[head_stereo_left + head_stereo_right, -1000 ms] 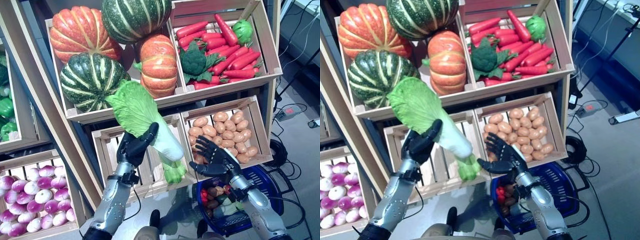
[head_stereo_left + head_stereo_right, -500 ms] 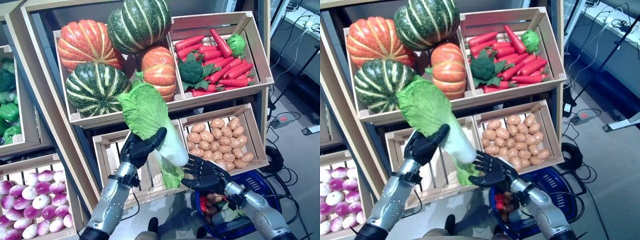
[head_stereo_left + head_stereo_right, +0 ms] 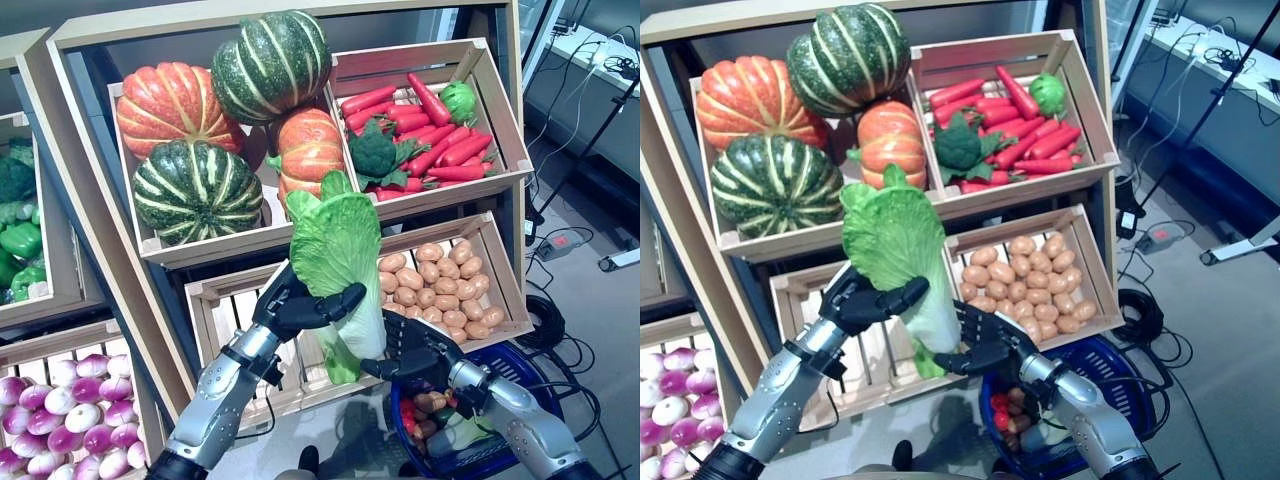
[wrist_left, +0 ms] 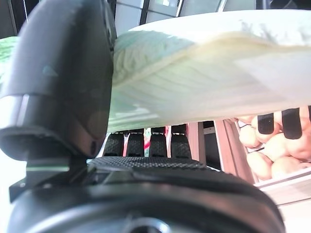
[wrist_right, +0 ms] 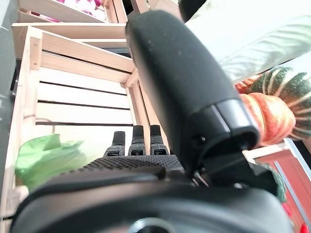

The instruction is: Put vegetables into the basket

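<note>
Left eye view: ruffled green, white-stemmed cabbage (image 3: 337,262) in left hand (image 3: 298,307).

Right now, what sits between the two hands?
The cabbage: the left hand grips its stalk and the open right hand reaches its lower end, above the blue basket, in the left eye view.

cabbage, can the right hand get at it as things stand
Probably yes. The right hand is open just below and beside the cabbage, which the left hand holds up in front of the crates. Nothing shows between them; whether it already touches the stalk end is unclear.
</note>
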